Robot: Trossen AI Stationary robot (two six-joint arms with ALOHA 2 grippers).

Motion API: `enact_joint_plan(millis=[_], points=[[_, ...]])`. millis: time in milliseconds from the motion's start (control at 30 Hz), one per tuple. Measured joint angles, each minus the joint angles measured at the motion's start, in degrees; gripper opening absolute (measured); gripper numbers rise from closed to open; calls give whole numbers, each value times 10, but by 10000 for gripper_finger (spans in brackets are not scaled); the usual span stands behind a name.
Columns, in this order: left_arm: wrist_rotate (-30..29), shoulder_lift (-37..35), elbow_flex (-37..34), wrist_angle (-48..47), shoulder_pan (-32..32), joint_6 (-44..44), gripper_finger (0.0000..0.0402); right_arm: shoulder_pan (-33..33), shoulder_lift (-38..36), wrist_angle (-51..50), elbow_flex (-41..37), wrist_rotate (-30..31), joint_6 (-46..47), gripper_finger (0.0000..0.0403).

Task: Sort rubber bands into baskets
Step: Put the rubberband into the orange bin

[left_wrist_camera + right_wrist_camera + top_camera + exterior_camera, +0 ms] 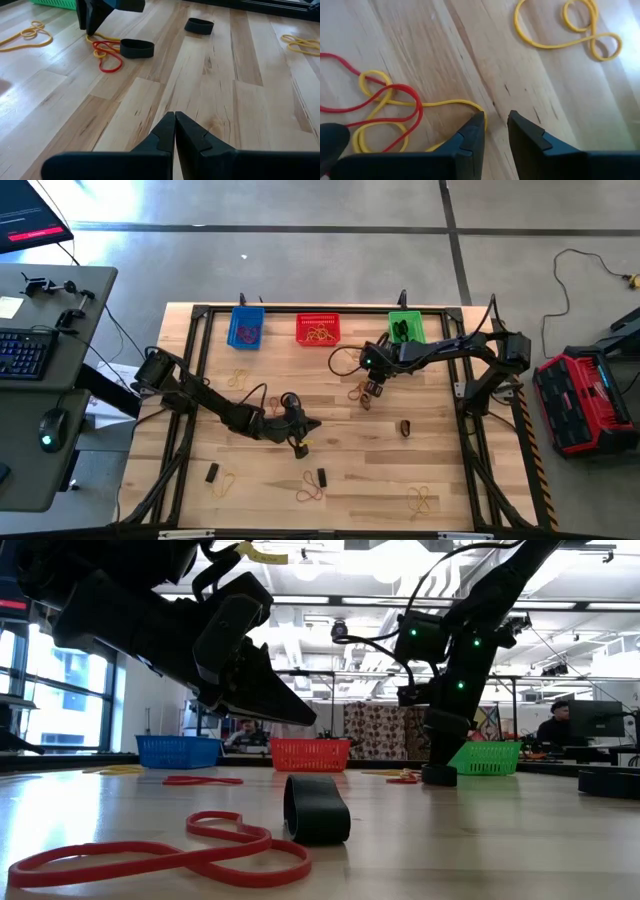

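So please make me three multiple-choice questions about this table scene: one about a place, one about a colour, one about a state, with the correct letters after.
1. Where does the right gripper stand?
A. inside the blue basket
B. low over the red and yellow rubber bands, in front of the green basket
C. off the table

2. Which colour is the middle basket in the row?
A. red
B. white
C. black

3. How are the fingers of the left gripper?
A. wide open
B. closed on a basket
C. shut, holding nothing

Answers:
1 B: the right wrist view shows the tangled bands just beside its fingertips.
2 A: the high view shows blue, red, green from left to right.
3 C: the left wrist view shows the tips touching above bare wood.
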Motion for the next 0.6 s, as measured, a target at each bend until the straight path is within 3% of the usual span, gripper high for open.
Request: enact_joint_plan(millis=[167, 400, 600], points=[[0, 0, 0, 0, 0, 0, 3, -14, 0, 0, 0, -34, -5, 63], [0, 0, 0, -1, 0, 1, 3, -17, 0, -3, 0, -40, -29, 5], [0, 0, 0, -1, 0, 1, 3, -16, -2, -19, 0, -37, -40, 2]])
